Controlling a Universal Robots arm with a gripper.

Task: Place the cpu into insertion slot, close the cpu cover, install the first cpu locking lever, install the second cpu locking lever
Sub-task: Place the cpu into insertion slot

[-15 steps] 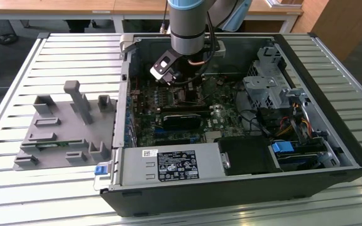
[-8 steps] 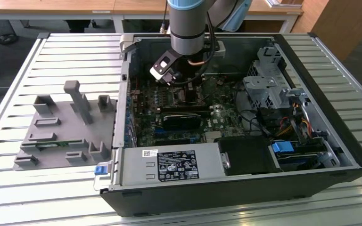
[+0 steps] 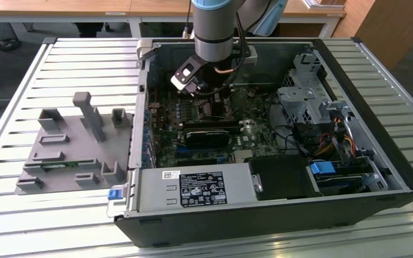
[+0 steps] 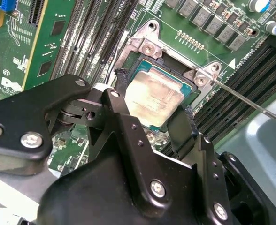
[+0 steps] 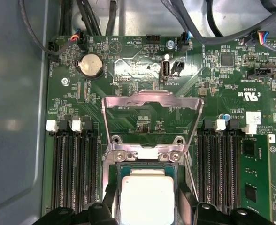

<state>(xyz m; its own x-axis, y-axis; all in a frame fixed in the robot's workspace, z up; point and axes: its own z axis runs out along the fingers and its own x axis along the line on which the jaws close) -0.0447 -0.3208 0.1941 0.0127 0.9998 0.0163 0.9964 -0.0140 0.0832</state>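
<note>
While the cover stands tilted up at the far edge of the socket, the chip sits in the socket, within its metal rim. The chip is not gripped: the gripper is open, with one black finger on each side. A thin metal rod is seen slanting away from the socket's corner.

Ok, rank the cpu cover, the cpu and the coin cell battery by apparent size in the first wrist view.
1. cpu cover, though it stands raised toward the camera.
2. cpu, partly cut off by the picture's edge.
3. coin cell battery, clearly smallest.
</note>
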